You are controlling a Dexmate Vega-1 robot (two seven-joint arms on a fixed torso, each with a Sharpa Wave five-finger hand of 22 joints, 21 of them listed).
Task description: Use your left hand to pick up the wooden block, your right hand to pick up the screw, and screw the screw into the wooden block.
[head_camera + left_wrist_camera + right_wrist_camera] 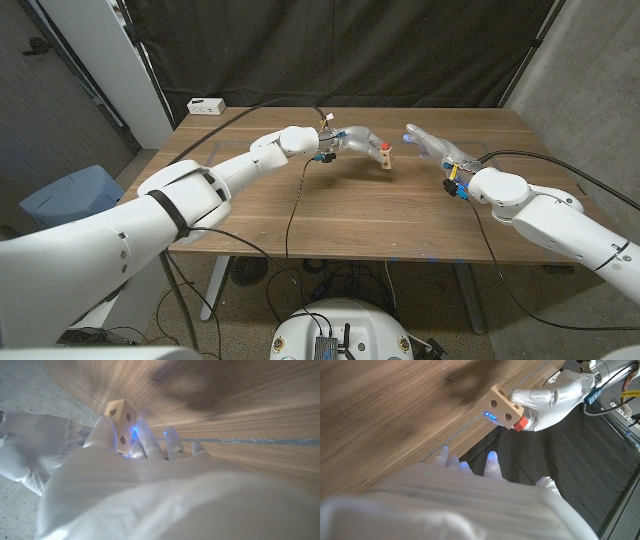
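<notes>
Block [386,159] with red screw [386,148] gripped by left robot hand [355,141]; right robot hand [430,143] spread nearby.

I see a pale tan wooden block [386,160] with a red screw [385,147] head, centre of frame. Worktop [340,215]: brown woodgrain. Both arms white; left robot hand [352,140] silvery-white. Black curtain [330,45] at top, white box [205,105] upper left.
</notes>
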